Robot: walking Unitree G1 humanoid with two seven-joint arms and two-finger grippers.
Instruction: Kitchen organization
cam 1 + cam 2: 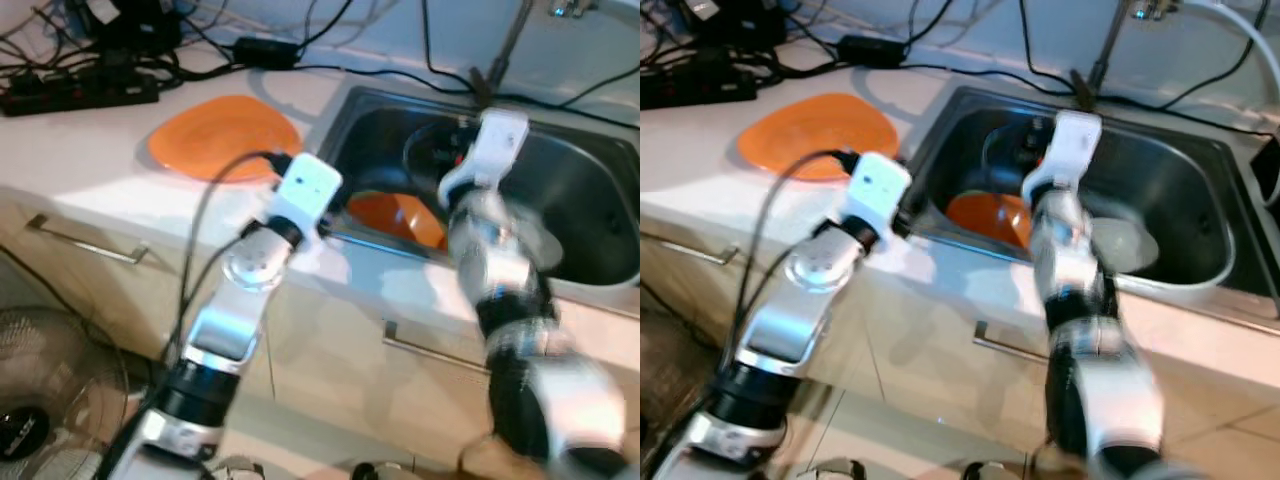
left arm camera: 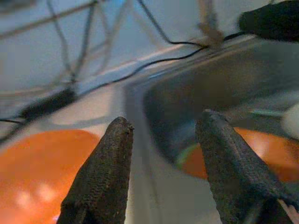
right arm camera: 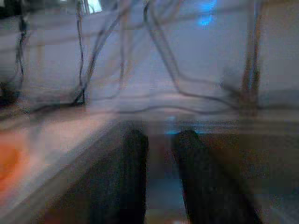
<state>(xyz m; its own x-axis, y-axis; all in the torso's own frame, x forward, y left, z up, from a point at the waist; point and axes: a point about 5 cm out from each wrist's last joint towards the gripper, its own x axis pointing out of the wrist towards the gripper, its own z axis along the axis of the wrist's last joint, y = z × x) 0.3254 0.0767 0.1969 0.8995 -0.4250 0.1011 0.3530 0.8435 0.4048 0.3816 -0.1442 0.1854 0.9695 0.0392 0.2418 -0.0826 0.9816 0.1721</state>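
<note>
Orange shows in two places: one orange plate (image 1: pixel 225 138) lies flat on the white surface (image 1: pixel 90 160), just beside the rim of the steel sink (image 1: pixel 1200 175), and a second orange plate (image 1: pixel 988 217) sits down inside the basin, near its front wall.

The left tool (image 2: pixel 161 140) hangs over the front edge of the surface, right at the near corner of the sink. Its two black fingers (image 2: pixel 100 177) stand well apart with nothing between them. Seen along those fingers, the plate on the surface lies just past one fingertip and the plate in the basin just past the other, with the sink's rim running through the gap.

The right tool (image 3: pixel 161 149) reaches out over the basin, above and a little beyond the plate inside it. Its fingers (image 3: pixel 198 182) are close together with a narrow gap, and they grip nothing that can be made out; that wrist view is blurred. Ahead of it run the back rim of the sink and a pale wall with dangling black cables (image 3: pixel 88 51).

Beside the right arm, a pale round dish (image 1: pixel 1125 243) rests on the basin floor. Behind the plate on the surface, a black power strip (image 1: pixel 80 92) and a tangle of cords lie against the wall. Below the surface are cream cabinet fronts with metal bar handles (image 1: pixel 85 240), and a floor fan (image 1: pixel 45 400) stands beside the left arm.
</note>
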